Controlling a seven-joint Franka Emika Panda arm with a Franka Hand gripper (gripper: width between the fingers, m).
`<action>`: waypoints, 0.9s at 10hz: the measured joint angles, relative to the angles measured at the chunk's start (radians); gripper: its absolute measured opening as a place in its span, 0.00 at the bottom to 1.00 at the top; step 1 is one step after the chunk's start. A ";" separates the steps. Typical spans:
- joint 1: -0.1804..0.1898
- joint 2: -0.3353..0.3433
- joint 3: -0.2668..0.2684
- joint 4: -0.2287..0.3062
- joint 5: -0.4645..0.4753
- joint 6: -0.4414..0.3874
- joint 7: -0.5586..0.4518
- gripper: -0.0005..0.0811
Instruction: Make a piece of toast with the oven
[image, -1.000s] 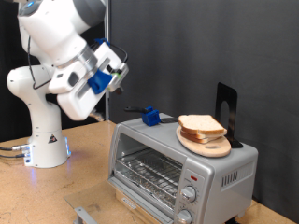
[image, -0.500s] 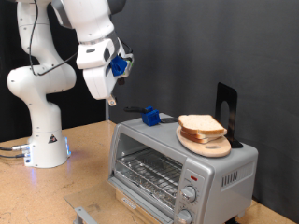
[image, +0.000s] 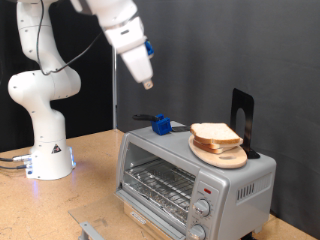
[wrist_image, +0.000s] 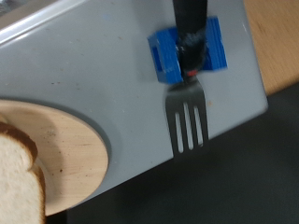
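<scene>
Wooden desk (image: 90, 165) underfoot here, pale plywood grain, with a black curtain hanging behind it. The white arm's base (image: 45, 150) stands on the desk, a small blue light glowing low on it.

The oven (image: 195, 175) sits at five o'clock in the exterior view: boxy, silver, door open, wire rack visible through the opening, two round knobs (image: 203, 220) stacked on its front panel and a small red mark (image: 207, 188) above them. No writing I can read on it.

On its roof, a round wooden plate (image: 222, 155) carries the piece of toast (image: 214, 134), pale white crumb with a tan crust, looking like stacked slices. The wrist view catches just a corner of it at the edge of the plate.

Also on the roof, a fork (wrist_image: 185, 117) in a blue holder (wrist_image: 190, 49), tines flat on the metal, black handle pointing away. A dark stand (image: 242, 118) rises behind the plate.

The gripper (image: 147, 84) hangs high at twelve o'clock, well above the oven and apart from everything; nothing in its jaws, though how wide they stand I cannot tell.
</scene>
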 joint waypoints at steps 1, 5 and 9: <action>0.006 -0.018 0.031 0.006 -0.049 0.003 -0.005 1.00; 0.027 -0.055 0.131 0.066 -0.089 -0.120 0.091 1.00; 0.025 -0.083 0.173 0.064 -0.090 -0.130 0.160 1.00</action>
